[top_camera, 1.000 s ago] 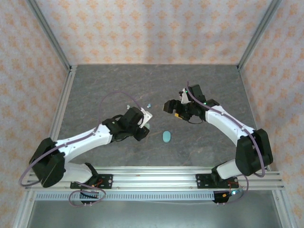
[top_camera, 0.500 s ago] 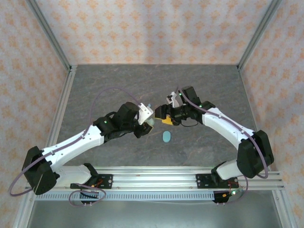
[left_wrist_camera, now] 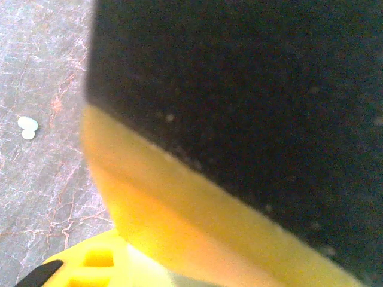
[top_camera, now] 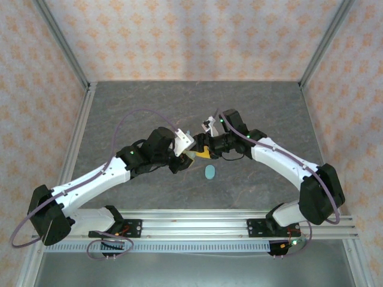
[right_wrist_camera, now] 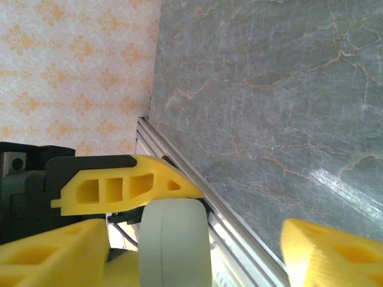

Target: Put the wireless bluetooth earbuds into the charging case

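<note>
My left gripper (top_camera: 186, 157) is shut on a pale whitish-green charging case (right_wrist_camera: 173, 242), held edge-on above the table with its seam showing. My right gripper (top_camera: 200, 150) meets it from the right and stands open around the case (top_camera: 188, 160), which sits close to its left finger (right_wrist_camera: 54, 251); the other finger (right_wrist_camera: 335, 251) is well apart. A left-gripper finger (right_wrist_camera: 119, 185) lies over the case. Two tiny whitish earbuds (left_wrist_camera: 27, 127) lie apart on the grey table. In the left wrist view, the right gripper's black and yellow body (left_wrist_camera: 239, 119) blocks most of the picture.
A teal oval case (top_camera: 209, 172) lies on the table just in front of the two grippers. The grey marbled table (top_camera: 149, 101) is fenced by aluminium posts and patterned walls; a metal rail (top_camera: 197, 218) runs along its near edge.
My left arm rose with the pale case over the table's middle. My right gripper moved left to meet it and its jaws narrowed around the case.
</note>
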### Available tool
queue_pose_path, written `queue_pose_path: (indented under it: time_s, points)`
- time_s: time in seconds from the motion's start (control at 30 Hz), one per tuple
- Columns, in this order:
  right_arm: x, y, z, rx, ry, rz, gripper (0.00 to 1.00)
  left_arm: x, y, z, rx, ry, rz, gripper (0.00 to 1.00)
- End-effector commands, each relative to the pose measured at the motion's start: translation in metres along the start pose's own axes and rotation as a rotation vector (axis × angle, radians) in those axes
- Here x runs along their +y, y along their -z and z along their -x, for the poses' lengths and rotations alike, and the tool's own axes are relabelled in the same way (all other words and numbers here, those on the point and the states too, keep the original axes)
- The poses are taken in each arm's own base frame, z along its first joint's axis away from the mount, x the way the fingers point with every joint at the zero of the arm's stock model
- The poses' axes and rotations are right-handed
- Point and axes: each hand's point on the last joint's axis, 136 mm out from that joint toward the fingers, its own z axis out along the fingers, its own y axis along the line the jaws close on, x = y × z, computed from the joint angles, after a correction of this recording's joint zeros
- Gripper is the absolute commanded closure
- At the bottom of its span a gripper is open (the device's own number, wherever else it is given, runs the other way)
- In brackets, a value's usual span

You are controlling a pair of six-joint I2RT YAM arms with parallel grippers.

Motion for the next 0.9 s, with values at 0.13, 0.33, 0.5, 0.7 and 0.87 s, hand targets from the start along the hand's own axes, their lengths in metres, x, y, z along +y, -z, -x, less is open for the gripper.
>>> queue_pose_path:
  time_s: [0.13,0.33,0.5,0.7,0.87]
  points:
    - [0.024,0.003,0.003,-0.015,0.038,0.105,0.58,0.006,0.013,0.026,-0.076,-0.001,0.050,0.81]
    - [0.037,0.004,0.013,-0.058,0.008,0.168,0.73,0.017,0.015,0.038,-0.116,0.024,0.097,0.77]
    - [0.039,0.005,0.023,-0.096,-0.045,0.165,0.81,0.021,0.017,0.049,-0.132,0.041,0.102,0.74]
    - [0.050,0.008,0.038,-0.155,-0.115,0.236,0.84,0.028,0.025,0.062,-0.177,0.086,0.092,0.53]
    - [0.055,0.018,0.055,-0.231,-0.190,0.289,0.86,0.042,0.039,0.075,-0.232,0.176,0.108,0.31]
